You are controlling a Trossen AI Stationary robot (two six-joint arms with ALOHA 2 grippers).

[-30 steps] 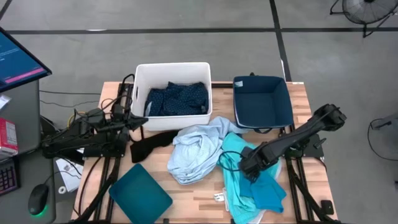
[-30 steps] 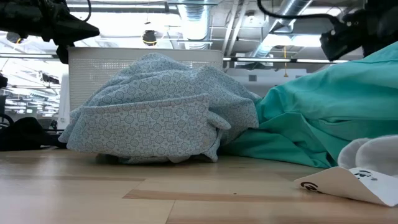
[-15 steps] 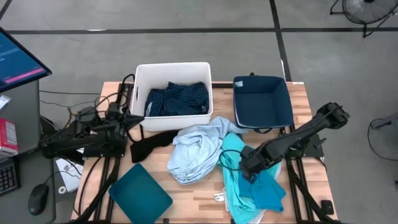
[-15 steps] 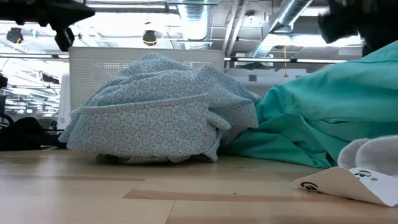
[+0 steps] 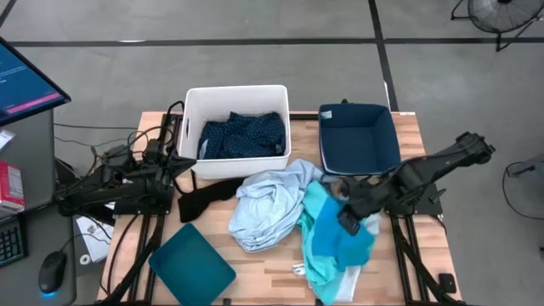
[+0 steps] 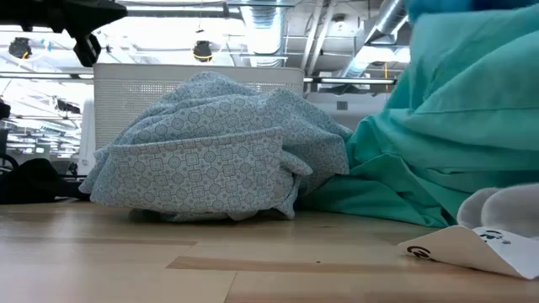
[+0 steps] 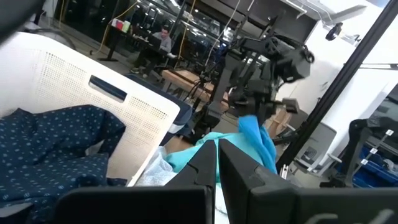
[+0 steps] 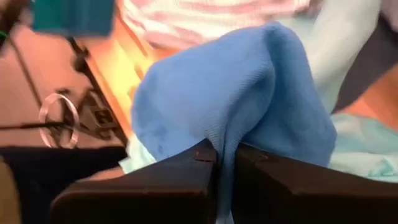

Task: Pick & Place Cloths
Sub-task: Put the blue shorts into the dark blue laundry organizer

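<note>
Right gripper pinching my turquoise cloth, lifted above aqua cloth, left gripper pressed together beside white bin.

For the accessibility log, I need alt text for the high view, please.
From above, the right gripper is shut on a turquoise cloth, lifting it beside a pale blue cloth. The left gripper waits by the white bin holding a navy dotted cloth.
</note>
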